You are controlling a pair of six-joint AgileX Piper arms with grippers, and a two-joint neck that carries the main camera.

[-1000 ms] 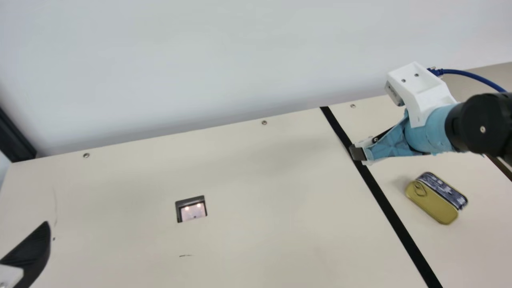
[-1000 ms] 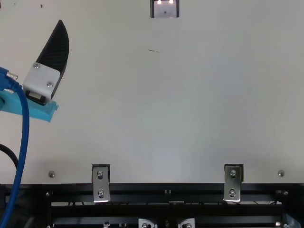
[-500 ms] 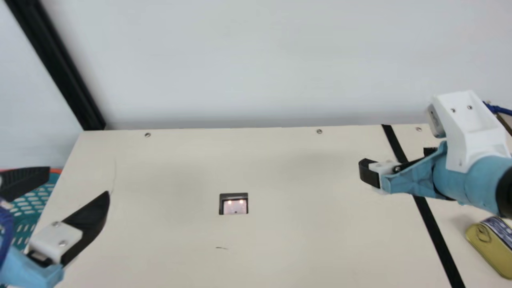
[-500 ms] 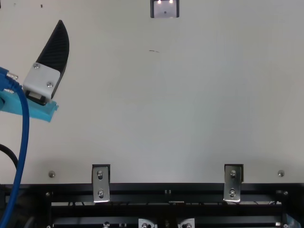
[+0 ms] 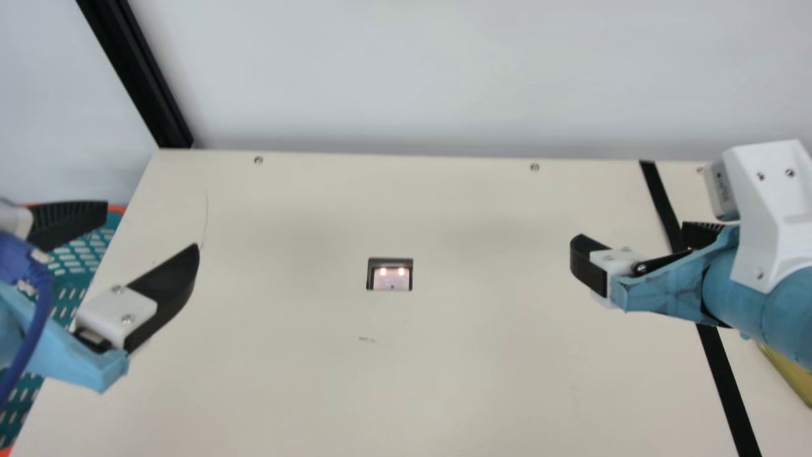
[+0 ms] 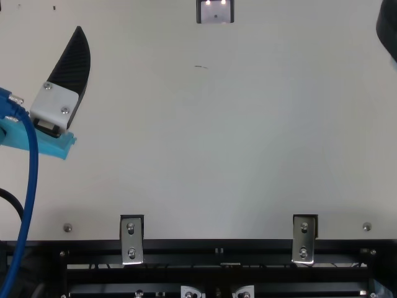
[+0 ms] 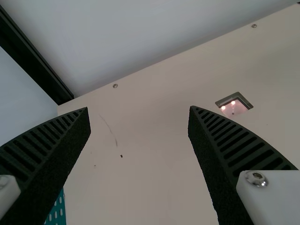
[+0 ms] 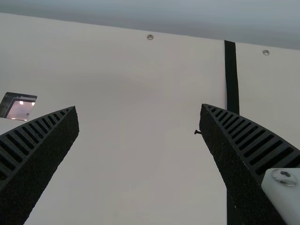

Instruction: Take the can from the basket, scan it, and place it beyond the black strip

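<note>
The can [image 5: 794,376] lies on the surface [image 5: 317,393] right of the strip [image 5: 725,381], apparently its goal; its print is unreadable. The right claw [image 8: 138,105] is spread and empty, likewise the left claw [image 7: 138,107]. The scanner [image 5: 391,279] sits between, probably to suit passes from the left-hand basket [image 5: 76,266].

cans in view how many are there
1: a gold can in the main view, right of the black strip, partly behind the right arm. More may be hidden in the basket.
</note>
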